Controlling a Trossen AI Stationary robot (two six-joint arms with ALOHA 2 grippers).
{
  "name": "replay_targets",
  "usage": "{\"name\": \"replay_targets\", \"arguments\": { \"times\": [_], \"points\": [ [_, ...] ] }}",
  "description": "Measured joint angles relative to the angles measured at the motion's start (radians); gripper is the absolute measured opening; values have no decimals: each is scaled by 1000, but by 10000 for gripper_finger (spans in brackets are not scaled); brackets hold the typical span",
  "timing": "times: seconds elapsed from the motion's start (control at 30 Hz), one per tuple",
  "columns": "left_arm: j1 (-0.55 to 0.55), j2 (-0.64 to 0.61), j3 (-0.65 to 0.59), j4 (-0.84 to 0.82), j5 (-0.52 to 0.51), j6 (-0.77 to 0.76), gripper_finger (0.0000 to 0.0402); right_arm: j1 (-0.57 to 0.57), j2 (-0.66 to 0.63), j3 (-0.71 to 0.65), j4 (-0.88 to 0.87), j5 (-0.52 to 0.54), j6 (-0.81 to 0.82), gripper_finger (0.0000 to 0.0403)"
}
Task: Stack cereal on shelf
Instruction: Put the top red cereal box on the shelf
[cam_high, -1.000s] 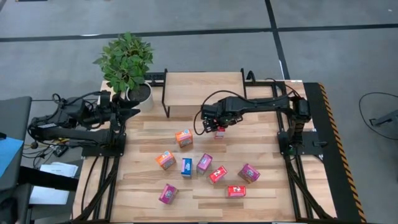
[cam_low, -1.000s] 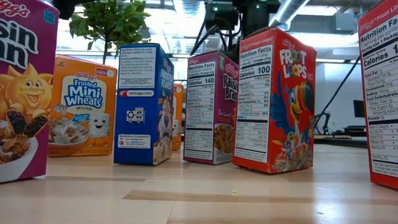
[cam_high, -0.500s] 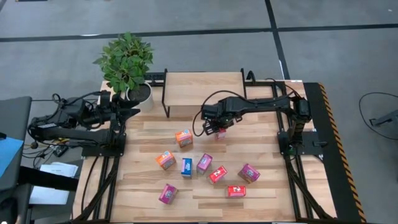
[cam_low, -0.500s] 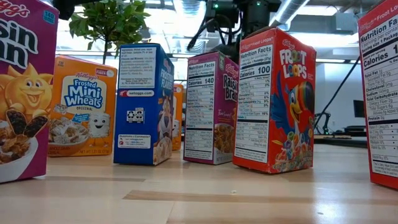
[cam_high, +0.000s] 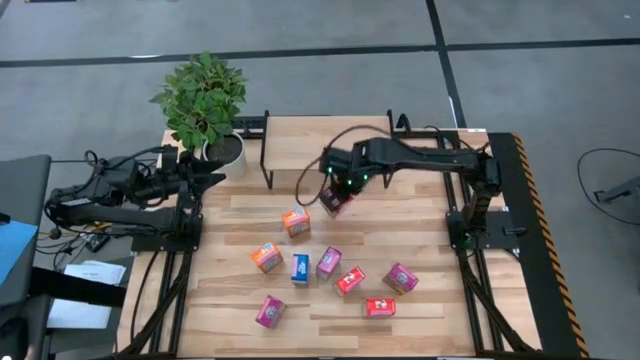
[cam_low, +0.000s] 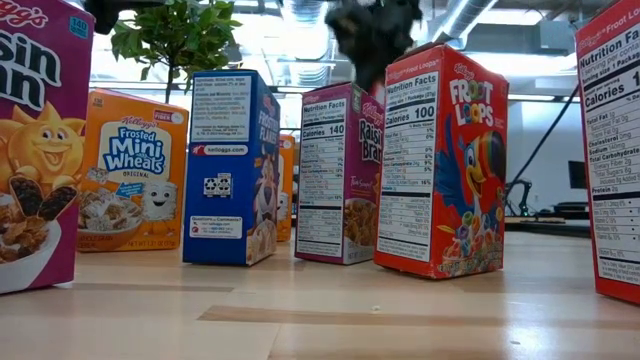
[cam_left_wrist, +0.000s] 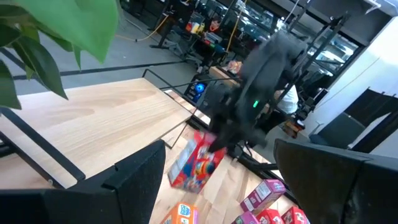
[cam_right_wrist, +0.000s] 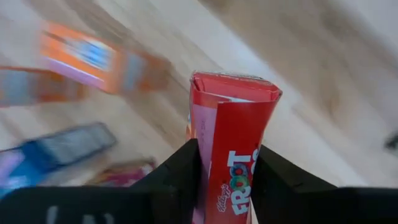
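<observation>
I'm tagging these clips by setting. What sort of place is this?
Probably a robotics lab or workshop: two arms bolted to a plank table, a bare grey floor marked with dark lines, and equipment stands and cables in the room behind.

Plank table (cam_high: 420, 320) carries it all: the low wooden shelf (cam_high: 320, 140) stands at the far edge, its board bare, and a potted plant (cam_high: 205, 105) sits just left of it. Out on the planks, eight cereal boxes (cam_high: 328, 262): an orange one (cam_high: 295, 221) alone mid-table, then a loose scatter nearer — orange, blue, magenta, red, magenta in a rough row, with a magenta box and a red one nearest of all
</observation>
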Motion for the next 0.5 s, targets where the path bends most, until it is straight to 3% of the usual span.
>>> {"name": "replay_targets", "arguments": {
  "times": [0.27,0.5],
  "points": [
    [0,0,0,0,-2,-1,290,-60,0,294,-20,-17,-294,137],
    [0,0,0,0,-8,-2,290,-156,10,436,6,-17,-528,135]
  ]
}}
